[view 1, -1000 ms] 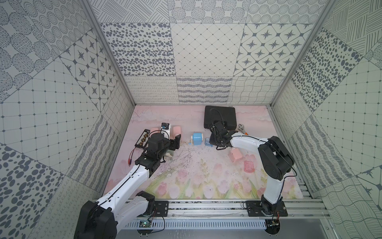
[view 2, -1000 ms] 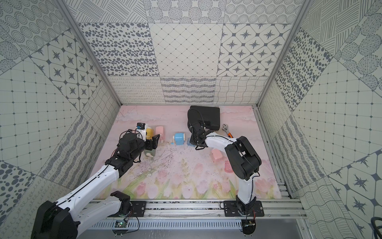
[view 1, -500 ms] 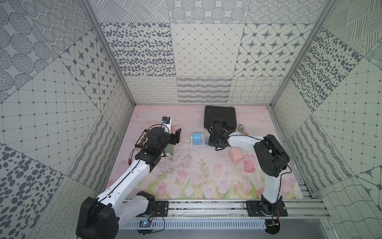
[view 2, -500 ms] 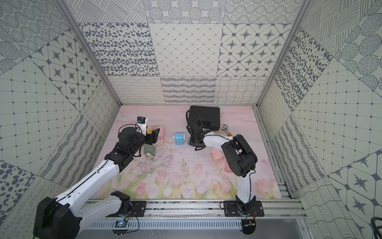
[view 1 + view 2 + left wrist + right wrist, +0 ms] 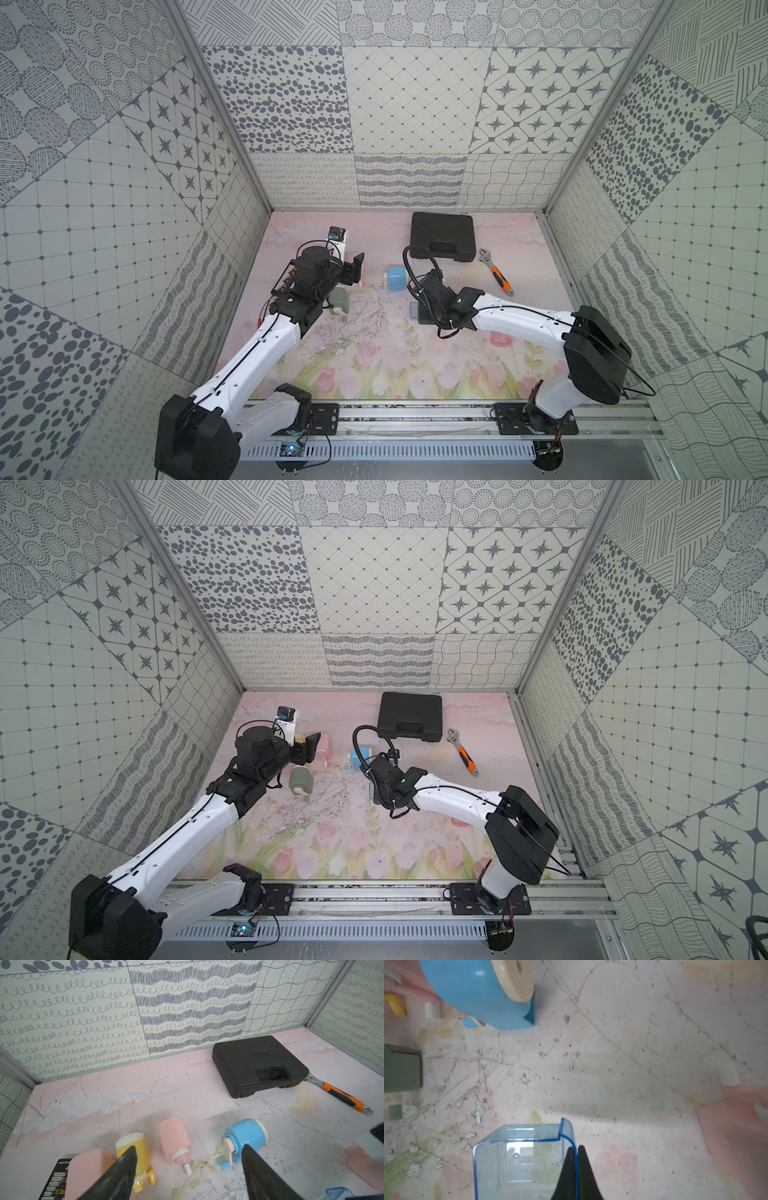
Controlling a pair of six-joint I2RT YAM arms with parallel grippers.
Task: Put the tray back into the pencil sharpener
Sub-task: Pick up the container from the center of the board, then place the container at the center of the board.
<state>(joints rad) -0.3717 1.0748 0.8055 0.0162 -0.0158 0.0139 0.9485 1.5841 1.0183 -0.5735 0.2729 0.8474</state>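
The right pincer (image 5: 575, 1148) is pinched tight on one thin wall of the clear tray (image 5: 517, 1157), likely to carry it to the blue pencil sharpener (image 5: 471, 991) lying a little ahead, while the left pincer (image 5: 188, 1148) hangs open and empty above the table to the left of that sharpener, maybe to steady it.

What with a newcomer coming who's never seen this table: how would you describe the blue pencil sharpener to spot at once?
Find the black case by the back wall. In front of it, the blue pencil sharpener ends a row of small sharpeners. It alone is blue; neighbours are pink, yellow, green.
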